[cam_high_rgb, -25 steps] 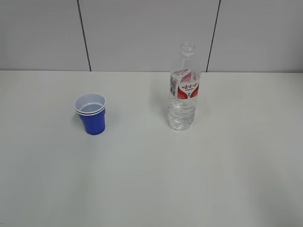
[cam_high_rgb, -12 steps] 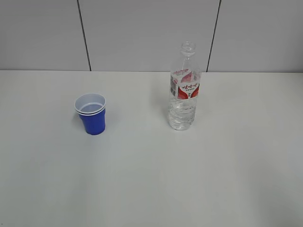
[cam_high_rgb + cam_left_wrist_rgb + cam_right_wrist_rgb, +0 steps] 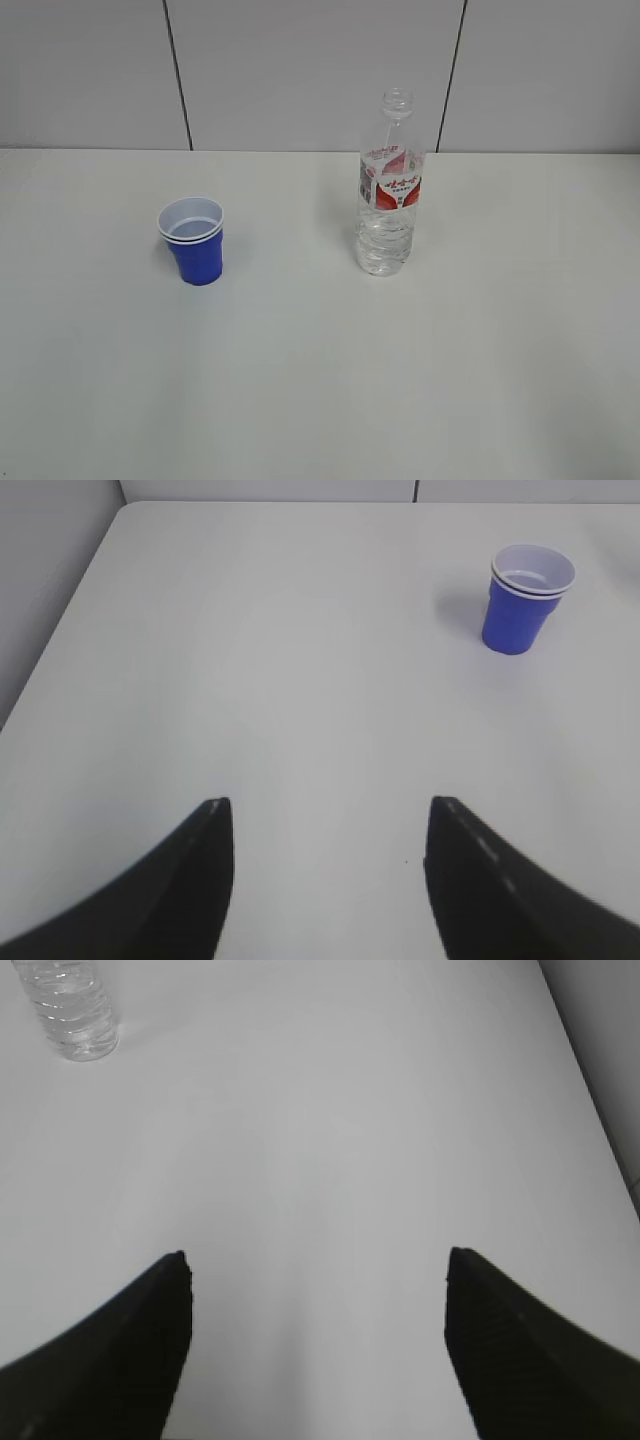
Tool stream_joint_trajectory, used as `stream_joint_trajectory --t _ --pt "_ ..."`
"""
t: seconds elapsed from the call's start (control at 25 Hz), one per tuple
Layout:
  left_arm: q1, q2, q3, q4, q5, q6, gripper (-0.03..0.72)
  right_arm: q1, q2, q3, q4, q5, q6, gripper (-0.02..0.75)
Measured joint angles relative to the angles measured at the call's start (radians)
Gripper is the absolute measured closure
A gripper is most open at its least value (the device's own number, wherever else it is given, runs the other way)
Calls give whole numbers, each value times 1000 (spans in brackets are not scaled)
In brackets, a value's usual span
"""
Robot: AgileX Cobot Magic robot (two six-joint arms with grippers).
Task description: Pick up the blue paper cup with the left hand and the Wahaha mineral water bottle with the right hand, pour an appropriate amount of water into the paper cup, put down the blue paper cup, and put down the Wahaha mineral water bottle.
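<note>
The blue paper cup (image 3: 194,240) stands upright on the white table, left of centre; it also shows in the left wrist view (image 3: 525,598) at the upper right. The Wahaha mineral water bottle (image 3: 388,190) stands upright and capless right of centre, with water in its lower part; only its ribbed base shows in the right wrist view (image 3: 70,1007) at the upper left. My left gripper (image 3: 327,810) is open and empty, far short of the cup. My right gripper (image 3: 317,1260) is open and empty, far from the bottle. Neither gripper shows in the exterior view.
The white table (image 3: 320,380) has a left edge in the left wrist view (image 3: 60,640) and a right edge in the right wrist view (image 3: 590,1090). A grey panelled wall (image 3: 320,70) stands behind the table.
</note>
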Motion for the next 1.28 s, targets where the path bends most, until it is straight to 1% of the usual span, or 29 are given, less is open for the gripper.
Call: stream_joint_trajectory --t 0.16,0.6,0.96,1.28 --pt "0 0 0 0 0 0 230 0 0 0 0 0 0 150" --pt "0 0 0 0 0 0 230 0 0 0 46 0 -17 150" --pt "0 0 0 0 0 0 230 0 0 0 48 0 -19 150" --pt "0 0 0 0 0 0 251 0 0 0 48 0 -19 150"
